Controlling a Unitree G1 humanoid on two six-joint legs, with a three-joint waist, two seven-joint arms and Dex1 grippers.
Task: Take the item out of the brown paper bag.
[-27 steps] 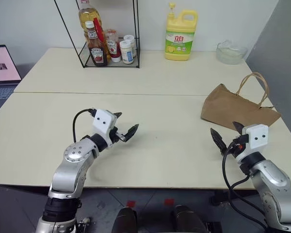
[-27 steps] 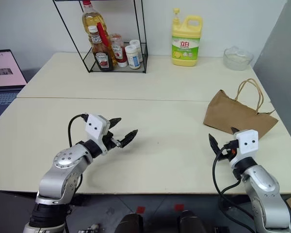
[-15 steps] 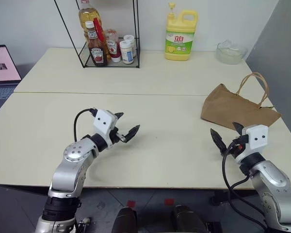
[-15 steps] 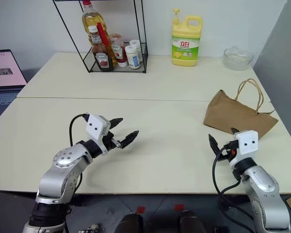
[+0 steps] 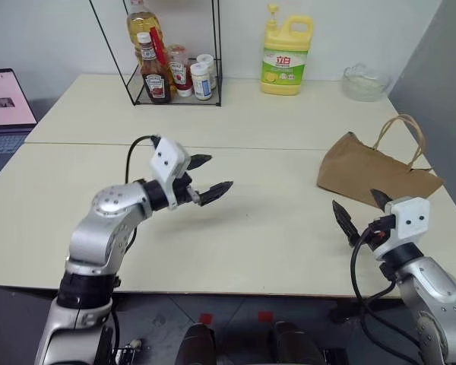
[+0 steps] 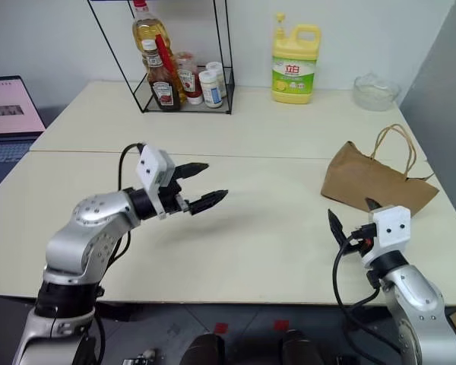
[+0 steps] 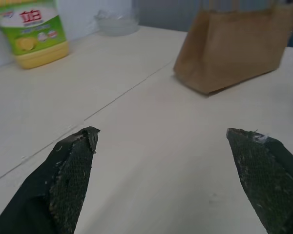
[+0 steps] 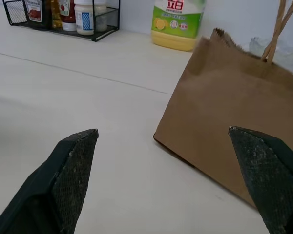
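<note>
Left claw point(image 5: 206, 179): lifted, swung toward brown paper bag point(image 5: 372, 171) since last look; released, empty. Right claw point(image 5: 360, 212): unmoved near bag, released. Item: unseen; approach stage only.

Two pale cream rectangular tabletops point(image 5: 235, 228) are pushed together, a thin straight seam running across between the near one and the far one. On the far top stand a black wire rack point(image 5: 178, 90) holding sauce bottles and small jars at the left, a yellow plastic detergent jug with a green label point(image 5: 283, 62) near the middle of the back edge, and a clear glass bowl point(image 5: 362, 84) at the right corner. A crinkled kraft-brown paper bag with twisted-paper loop handles point(image 5: 368, 171) stands upright at the near top's right edge, just in front of the seam, and an open laptop point(image 5: 6, 106) sits off the left end on a separate surface.
</note>
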